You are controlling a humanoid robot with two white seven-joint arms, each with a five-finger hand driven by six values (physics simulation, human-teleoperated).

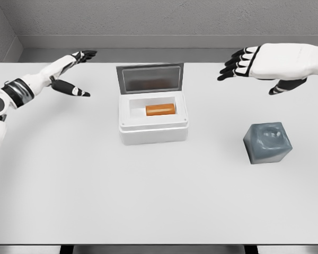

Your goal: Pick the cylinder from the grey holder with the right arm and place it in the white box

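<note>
A: cylinder [160,109] status?
B: lying on its side in the white box [153,132], lid up. Grey holder [268,143] sits well apart to the right on the tabletop [148,201].
A: hands?
B: right hand [249,63] above the tabletop, fingers spread, holding nothing (left hand [74,71] likewise, far left).

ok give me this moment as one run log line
cylinder: lying in white box | grey holder: empty | right hand: open, above table | left hand: open, far left
</note>
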